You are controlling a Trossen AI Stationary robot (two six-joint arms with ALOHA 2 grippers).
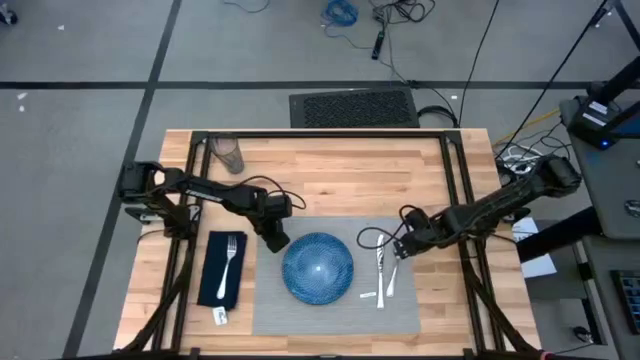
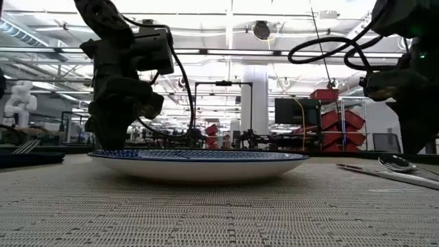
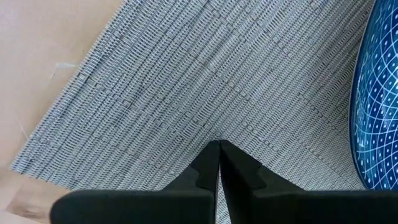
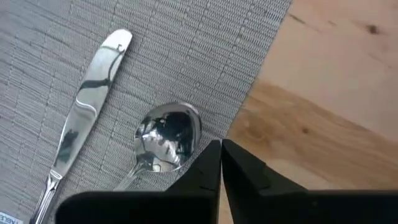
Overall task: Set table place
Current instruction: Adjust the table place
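Observation:
A grey woven placemat [image 1: 335, 300] lies on the wooden table [image 1: 330, 180], and a round blue plate [image 1: 318, 267] sits on it. Left of the mat lies a navy napkin [image 1: 215, 275] with a fork [image 1: 232, 258] on top. A knife [image 4: 87, 106] and a spoon [image 4: 166, 134] lie on the mat right of the plate. A clear glass [image 1: 229, 153] stands at the far left. My left gripper [image 3: 219, 144] is shut over the mat's far left part, beside the plate. My right gripper [image 4: 221, 143] is shut just beyond the spoon's bowl, at the mat's right edge. My left gripper points its shut fingertips down at the placemat's far left part [image 3: 211, 118]; I cannot tell whether they touch it. My right gripper holds its shut fingertips beside the spoon's bowl [image 4: 186, 124], slanting down from the right; I cannot tell whether they touch it.
A white label tag [image 1: 220, 316] lies near the napkin's near end, and another [image 1: 367, 296] lies on the mat by the knife. Black frame bars [image 1: 460, 170] run along the table's sides. Bare wood shows along the far side of the table.

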